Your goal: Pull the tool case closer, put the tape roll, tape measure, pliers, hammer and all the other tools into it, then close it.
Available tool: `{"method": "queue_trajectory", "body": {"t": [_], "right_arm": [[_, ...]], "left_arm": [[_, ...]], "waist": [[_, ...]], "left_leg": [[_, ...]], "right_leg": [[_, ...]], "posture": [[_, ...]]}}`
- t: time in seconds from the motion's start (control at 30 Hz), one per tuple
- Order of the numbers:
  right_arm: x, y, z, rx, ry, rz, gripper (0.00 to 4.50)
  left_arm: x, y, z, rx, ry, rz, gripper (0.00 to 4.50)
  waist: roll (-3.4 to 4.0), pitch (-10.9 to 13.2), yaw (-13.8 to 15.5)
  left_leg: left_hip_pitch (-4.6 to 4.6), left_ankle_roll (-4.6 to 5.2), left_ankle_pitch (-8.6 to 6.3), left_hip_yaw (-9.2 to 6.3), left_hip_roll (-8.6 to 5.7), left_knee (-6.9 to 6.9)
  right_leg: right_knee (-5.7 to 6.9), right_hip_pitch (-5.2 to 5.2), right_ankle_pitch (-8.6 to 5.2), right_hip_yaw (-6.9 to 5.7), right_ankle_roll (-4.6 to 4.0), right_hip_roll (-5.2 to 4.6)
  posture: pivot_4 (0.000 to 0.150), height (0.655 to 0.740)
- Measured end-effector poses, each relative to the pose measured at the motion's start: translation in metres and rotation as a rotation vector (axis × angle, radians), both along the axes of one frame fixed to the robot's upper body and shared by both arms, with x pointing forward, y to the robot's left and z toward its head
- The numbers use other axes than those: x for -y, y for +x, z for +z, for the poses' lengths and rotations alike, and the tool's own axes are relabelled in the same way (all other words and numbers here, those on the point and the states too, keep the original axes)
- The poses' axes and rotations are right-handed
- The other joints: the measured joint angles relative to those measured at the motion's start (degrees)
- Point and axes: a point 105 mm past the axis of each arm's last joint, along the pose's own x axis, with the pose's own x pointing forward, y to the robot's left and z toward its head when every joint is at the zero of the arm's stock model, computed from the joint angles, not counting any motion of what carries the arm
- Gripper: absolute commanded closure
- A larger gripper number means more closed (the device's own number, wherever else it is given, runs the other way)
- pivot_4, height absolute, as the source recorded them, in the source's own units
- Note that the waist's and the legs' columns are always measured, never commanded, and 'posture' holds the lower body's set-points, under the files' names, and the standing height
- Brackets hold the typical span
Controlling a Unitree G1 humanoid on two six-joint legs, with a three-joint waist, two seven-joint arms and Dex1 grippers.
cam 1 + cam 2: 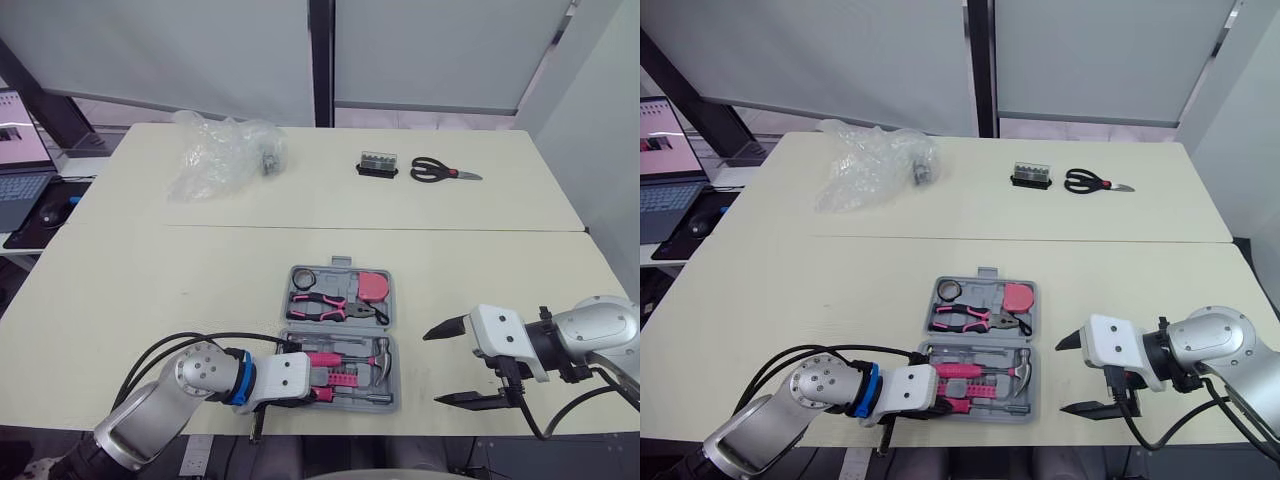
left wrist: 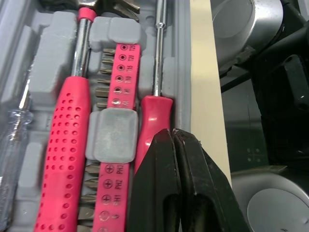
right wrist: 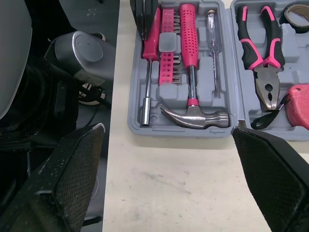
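The grey tool case (image 1: 392, 312) lies open near the table's front edge. Its far half holds the tape roll (image 1: 303, 278), pink-handled pliers (image 1: 330, 305) and pink tape measure (image 1: 375, 287). Its near half holds the hammer (image 3: 189, 53), a pink bit strip (image 2: 116, 77), a clear screwdriver (image 3: 212, 43) and a pink-handled driver (image 2: 153, 113). My left gripper (image 2: 172, 133) is shut, its tips resting on that driver's handle at the case's near left corner (image 1: 318, 390). My right gripper (image 1: 452, 363) stands wide open just right of the case, nothing between its fingers.
A crumpled clear plastic bag (image 1: 225, 152) lies at the back left. A small black box (image 1: 377, 165) and black scissors (image 1: 440, 172) lie at the back right. A laptop (image 1: 20, 165) sits on a side desk to the left. The case's near side almost reaches the table's edge.
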Motion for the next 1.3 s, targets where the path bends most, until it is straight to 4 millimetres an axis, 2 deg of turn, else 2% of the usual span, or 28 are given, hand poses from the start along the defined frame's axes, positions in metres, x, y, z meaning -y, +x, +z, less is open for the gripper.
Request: {"method": "queue_trajectory", "body": {"t": [0.13,0.2,0.23,0.3,0.4,0.47,0.5,0.6,0.73,0.83,1.0,1.03,1.3], "right_arm": [[-0.001,-0.001,0.0,0.0,0.002,0.005,0.0],[-0.004,0.0,0.002,0.004,0.029,0.01,0.0],[-0.006,0.001,0.004,0.012,0.039,0.011,0.0],[-0.008,0.007,0.008,0.048,0.06,0.001,0.0],[-0.004,0.031,0.005,0.148,0.081,-0.084,0.0],[-0.002,0.041,-0.002,0.178,0.091,-0.118,0.39],[-0.001,0.047,-0.007,0.197,0.107,-0.135,0.63],[0.001,0.054,-0.021,0.208,0.117,-0.138,1.66],[0.005,0.058,-0.043,0.189,0.101,-0.147,2.69],[0.003,0.064,-0.062,0.16,0.095,-0.169,3.34],[-0.002,0.074,-0.074,0.169,0.069,-0.181,4.33],[-0.003,0.075,-0.077,0.172,0.06,-0.179,4.47],[-0.008,0.072,-0.096,0.133,0.02,-0.166,4.47]], "left_arm": [[0.002,0.0,0.001,-0.007,-0.02,0.003,4.45],[0.002,0.001,0.004,-0.048,-0.08,0.069,4.45],[0.0,0.005,0.009,-0.057,-0.113,0.107,4.45],[-0.009,0.017,0.032,-0.006,-0.186,0.169,4.45],[-0.041,0.04,0.071,0.146,-0.27,0.279,4.45],[-0.061,0.049,0.079,0.206,-0.28,0.335,4.5],[-0.078,0.055,0.08,0.238,-0.282,0.383,4.5],[-0.105,0.064,0.074,0.287,-0.269,0.445,4.5],[-0.122,0.066,0.045,0.25,-0.258,0.47,4.5],[-0.12,0.067,0.019,0.201,-0.227,0.44,4.5],[-0.102,0.079,0.011,0.214,-0.25,0.397,4.5],[-0.098,0.083,0.01,0.219,-0.257,0.392,4.5],[-0.083,0.086,-0.004,0.172,-0.23,0.341,4.5]], "waist": [[0.07,0.0,0.0],[0.05,0.0,-0.1],[0.02,0.0,-0.1],[0.01,0.0,-0.1],[0.01,0.0,-0.2],[0.02,0.0,-0.1],[0.01,0.0,-0.1],[0.04,0.0,-0.1],[0.03,0.0,-0.1],[0.03,0.0,-0.1],[0.04,0.0,-0.1],[0.04,0.0,-0.1],[0.04,0.0,-0.2]], "left_leg": [[0.02,0.0,0.0,0.0,0.0,0.0],[-0.01,0.0,0.0,0.0,0.02,0.01],[-0.03,0.0,0.0,-0.03,0.03,0.02],[-0.03,0.0,0.0,-0.06,0.06,0.02],[-0.01,0.0,0.0,-0.02,0.02,0.0],[-0.01,0.0,0.0,0.02,0.0,-0.01],[-0.02,0.0,0.0,0.03,0.0,-0.01],[-0.04,-0.01,0.0,0.06,-0.02,0.0],[-0.02,-0.01,0.0,0.06,-0.01,0.0],[-0.02,-0.01,0.0,0.05,-0.01,0.02],[-0.02,-0.01,0.0,0.02,-0.01,0.03],[-0.02,-0.01,0.0,0.02,-0.01,0.03],[0.0,-0.01,0.0,0.02,0.0,0.02]], "right_leg": [[0.02,0.01,0.0,0.01,0.0,0.0],[0.04,-0.02,0.0,-0.01,0.0,0.01],[0.06,-0.05,0.0,-0.02,0.0,0.03],[0.08,-0.05,0.0,-0.05,0.0,0.04],[0.06,-0.06,0.0,-0.02,0.0,0.01],[0.04,-0.07,0.0,-0.02,0.0,-0.02],[0.02,-0.08,0.0,-0.02,0.0,-0.02],[0.03,-0.1,0.0,0.0,0.0,-0.04],[0.06,-0.08,0.0,-0.02,-0.01,-0.04],[0.11,-0.1,0.01,-0.03,-0.01,-0.02],[0.15,-0.1,0.01,-0.05,-0.01,-0.01],[0.15,-0.1,0.01,-0.05,-0.01,-0.01],[0.17,-0.1,0.01,-0.05,-0.01,0.0]], "posture": [[0.15,0.74],[0.15,0.74],[0.15,0.74],[0.15,0.74],[0.15,0.74],[0.15,0.74],[0.15,0.74],[0.15,0.74],[0.15,0.74],[0.15,0.74],[0.15,0.74],[0.15,0.74],[0.15,0.74]]}}
